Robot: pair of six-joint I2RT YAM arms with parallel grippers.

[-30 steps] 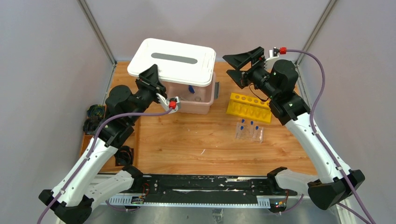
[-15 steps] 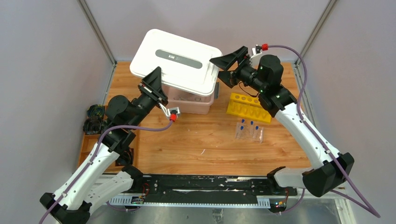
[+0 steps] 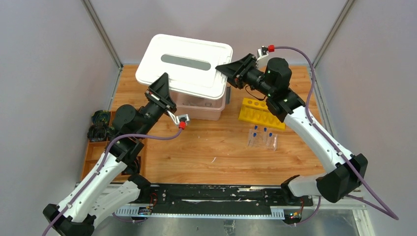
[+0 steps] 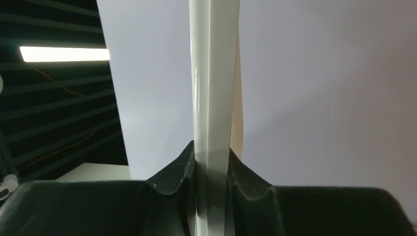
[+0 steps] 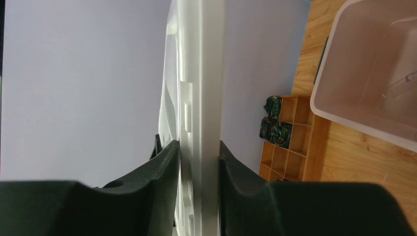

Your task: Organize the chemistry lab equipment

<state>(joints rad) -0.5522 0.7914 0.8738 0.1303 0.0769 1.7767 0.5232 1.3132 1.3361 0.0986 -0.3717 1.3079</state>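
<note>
Wood tabletop (image 3: 196,152) bears yellow rack (image 3: 262,114) amid grey walls (image 3: 44,73).

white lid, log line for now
white lid: held over pink bin | left gripper: clamps front edge | right gripper: clamps right edge

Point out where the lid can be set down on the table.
Best patch: bare table in front of the bin, bordered by the tubes on the right and the organizer on the left. Crowded: right side, with rack and tubes; the bin fills the back.
</note>
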